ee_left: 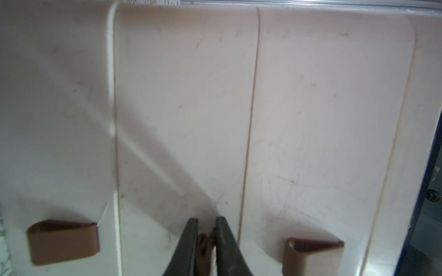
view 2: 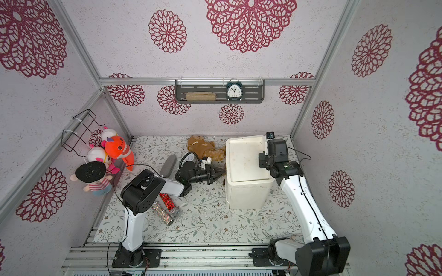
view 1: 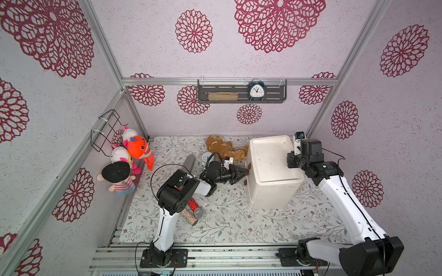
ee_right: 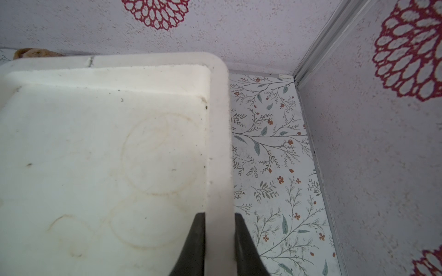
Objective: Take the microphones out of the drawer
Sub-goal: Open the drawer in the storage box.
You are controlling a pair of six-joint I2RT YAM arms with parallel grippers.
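Closest: my left gripper [ee_left: 207, 218] narrow, pinching the middle brown handle [ee_left: 204, 248] of the white drawer unit [view 1: 272, 176] | my right gripper [ee_right: 219, 214] clamped on its top rim [ee_right: 218, 143] | drawers closed, contents hidden | red glitter microphone [view 1: 194, 203] and silver glitter microphone [view 1: 189, 217] on the mat [view 1: 239, 227] beside my left arm

Alarm clock [view 1: 256, 90] and beige pouch [view 1: 223, 96], set on grey wall shelf [view 1: 241, 100]. Orange plush fish [view 1: 140, 149] and black-haired doll [view 1: 119, 178], grouped below wire basket [view 1: 105, 130]. Brown plush toy [view 1: 224, 147], laid on floral table [view 1: 239, 222].

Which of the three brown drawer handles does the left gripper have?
The middle handle, clamped between the left gripper's jaws; the outer handles stand untouched.
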